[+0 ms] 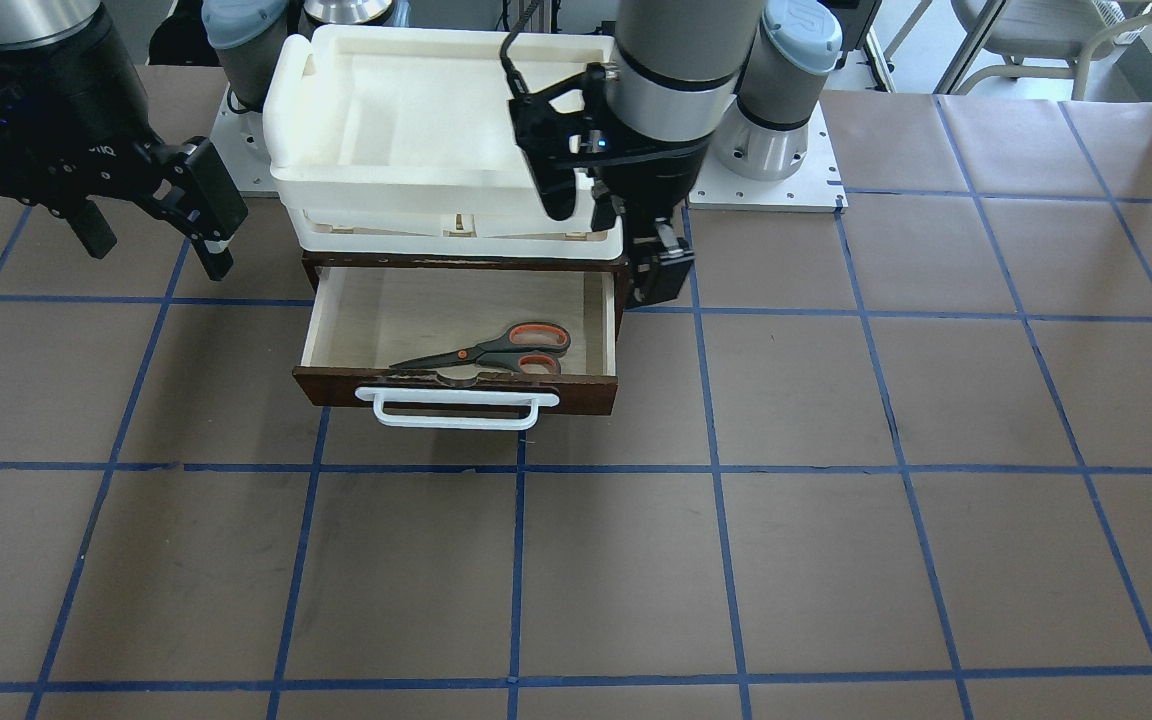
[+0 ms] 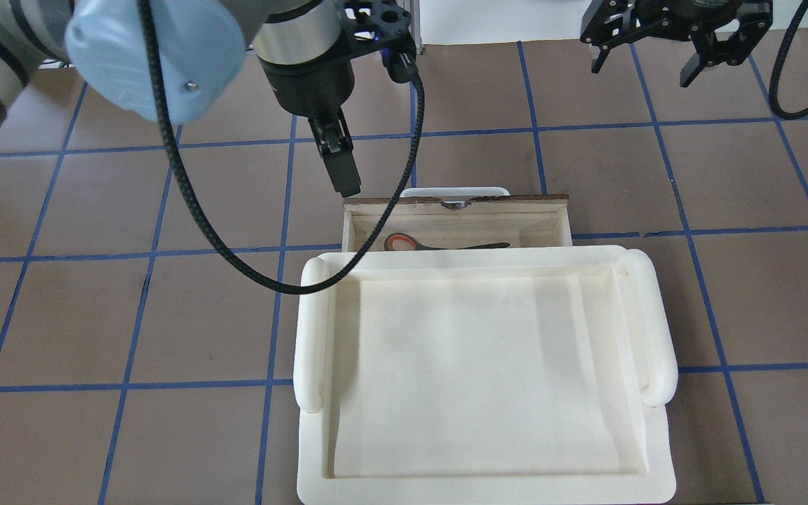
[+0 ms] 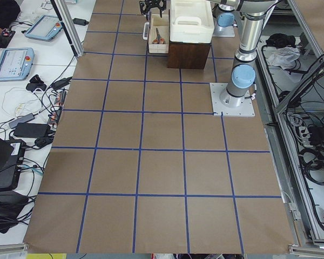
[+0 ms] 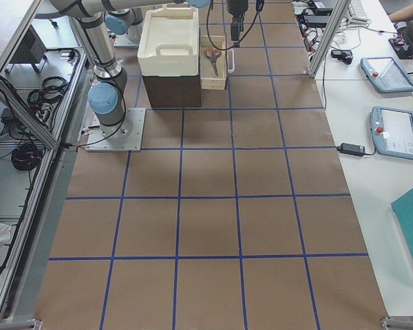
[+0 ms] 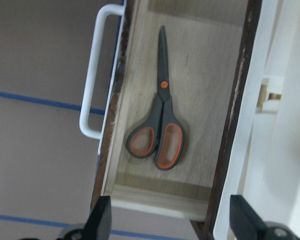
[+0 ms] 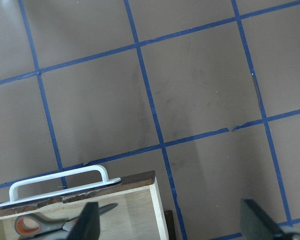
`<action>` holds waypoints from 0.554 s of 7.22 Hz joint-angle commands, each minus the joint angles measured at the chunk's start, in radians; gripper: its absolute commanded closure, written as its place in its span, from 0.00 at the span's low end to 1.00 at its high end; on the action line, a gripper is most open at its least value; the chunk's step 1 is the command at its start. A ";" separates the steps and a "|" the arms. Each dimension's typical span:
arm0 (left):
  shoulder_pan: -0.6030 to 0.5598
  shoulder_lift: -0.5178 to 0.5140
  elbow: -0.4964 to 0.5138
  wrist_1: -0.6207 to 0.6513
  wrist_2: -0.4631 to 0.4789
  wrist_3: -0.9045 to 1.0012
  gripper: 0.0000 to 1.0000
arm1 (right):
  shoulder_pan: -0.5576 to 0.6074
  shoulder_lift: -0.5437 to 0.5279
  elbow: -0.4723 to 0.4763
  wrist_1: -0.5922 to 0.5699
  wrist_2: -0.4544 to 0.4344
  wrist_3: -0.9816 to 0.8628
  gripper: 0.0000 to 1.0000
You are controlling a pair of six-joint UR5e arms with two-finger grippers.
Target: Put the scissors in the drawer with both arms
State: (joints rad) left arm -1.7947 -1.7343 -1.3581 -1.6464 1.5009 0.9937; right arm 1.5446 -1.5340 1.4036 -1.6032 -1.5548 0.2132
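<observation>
The scissors (image 1: 496,352) lie flat inside the open drawer (image 1: 456,392), blades pointing to the robot's right. They also show in the overhead view (image 2: 439,245) and the left wrist view (image 5: 160,125). The drawer has a white bar handle (image 1: 456,412) and is pulled out of a dark brown cabinet. My left gripper (image 1: 658,275) hangs just off the drawer's left end, open and empty; its fingertips (image 5: 102,220) stand wide apart. My right gripper (image 1: 156,250) hovers above the table beyond the drawer's right side, open and empty.
A cream-white plastic tray (image 2: 481,351) sits on top of the cabinet, above the drawer. Brown table paper with blue tape lines spreads in front of the drawer. The arms' base plate (image 1: 766,190) lies behind the cabinet.
</observation>
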 commanded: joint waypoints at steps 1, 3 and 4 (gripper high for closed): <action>0.221 0.048 -0.012 -0.012 -0.007 -0.012 0.15 | 0.000 0.000 0.000 0.002 0.001 0.000 0.00; 0.281 0.117 -0.050 0.035 0.004 -0.424 0.15 | 0.000 0.000 0.000 0.000 0.002 0.000 0.00; 0.279 0.140 -0.077 0.119 0.005 -0.640 0.15 | 0.000 0.000 0.000 0.002 0.002 0.000 0.00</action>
State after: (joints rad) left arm -1.5314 -1.6296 -1.4022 -1.6068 1.5043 0.6437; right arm 1.5447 -1.5340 1.4036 -1.6026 -1.5529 0.2132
